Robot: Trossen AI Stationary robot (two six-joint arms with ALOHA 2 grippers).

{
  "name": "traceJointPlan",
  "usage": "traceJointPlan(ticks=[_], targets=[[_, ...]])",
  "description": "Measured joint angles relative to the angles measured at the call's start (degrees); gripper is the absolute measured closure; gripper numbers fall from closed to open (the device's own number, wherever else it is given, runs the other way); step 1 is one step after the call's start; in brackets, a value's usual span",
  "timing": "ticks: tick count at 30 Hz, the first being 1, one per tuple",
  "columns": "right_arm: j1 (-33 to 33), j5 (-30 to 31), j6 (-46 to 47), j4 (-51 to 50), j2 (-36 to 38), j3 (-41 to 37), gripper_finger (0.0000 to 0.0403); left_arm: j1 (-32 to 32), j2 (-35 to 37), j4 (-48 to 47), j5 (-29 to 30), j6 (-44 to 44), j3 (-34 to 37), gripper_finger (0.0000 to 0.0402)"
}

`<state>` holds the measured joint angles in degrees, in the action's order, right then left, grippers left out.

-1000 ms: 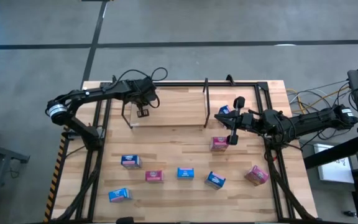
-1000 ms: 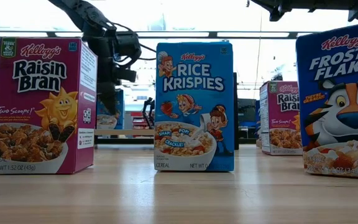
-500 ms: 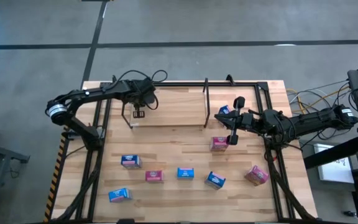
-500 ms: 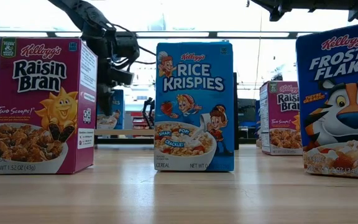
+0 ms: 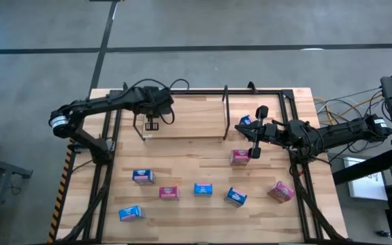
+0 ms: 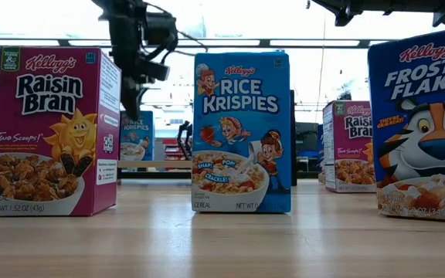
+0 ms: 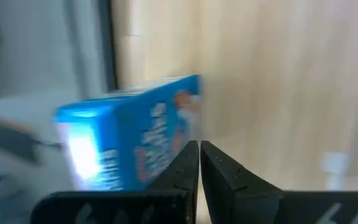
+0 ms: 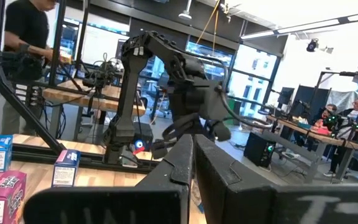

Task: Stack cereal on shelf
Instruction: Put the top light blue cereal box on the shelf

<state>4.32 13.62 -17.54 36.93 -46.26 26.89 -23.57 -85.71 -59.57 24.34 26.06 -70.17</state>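
My left gripper [image 5: 152,125] hangs over the left bay of the shelf [image 5: 182,129], a black rod rack on a pale panel at the table's far side. It is shut and empty. A blue cereal box [image 7: 129,140] stands on the shelf just beyond it, and shows small in the low view [image 6: 135,137] below the gripper [image 6: 132,104]. My right gripper [image 5: 254,139] is shut and empty at the shelf's right end, between a blue box [image 5: 245,121] and a pink box [image 5: 239,157]. Several more blue and pink boxes stand on the table's near half.
Loose boxes stand in a row near the front: blue [image 5: 142,176], pink [image 5: 169,192], blue [image 5: 203,189], blue [image 5: 235,197], pink [image 5: 281,191], with another blue [image 5: 131,213] one apart at the front left. Upright shelf dividers [image 5: 225,112] and slanted black arm frames [image 5: 101,170] flank the table. People show in the room behind.
My left gripper has risen from the shelf and drawn a little toward the table's left edge. The blue box below it has stayed standing on the shelf.
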Motion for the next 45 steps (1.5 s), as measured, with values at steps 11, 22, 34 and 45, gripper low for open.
traceJointPlan(ticks=[11, 22, 34, 45], targets=[[0.0, 0.0, -0.3, -0.1, 0.0, 0.0, 0.0394, 7.1, -0.1, 3.3, 14.2, 3.4, 5.6, 0.0401], [0.0, 0.0, -1.0, 0.0, 0.0, 0.0, 0.0394, 4.6, -0.1, 7.3, 16.8, 5.3, 8.2, 0.0401], [0.0, 0.0, -1.1, 0.0, 0.0, 0.0, 0.0394, 0.3, -0.2, 8.4, 13.2, 4.9, 8.2, 0.0401], [0.0, 0.0, -1.1, 0.0, 0.0, 0.0, 0.0394, -1.4, -0.3, 10.7, 11.7, 4.8, 8.5, 0.0401]])
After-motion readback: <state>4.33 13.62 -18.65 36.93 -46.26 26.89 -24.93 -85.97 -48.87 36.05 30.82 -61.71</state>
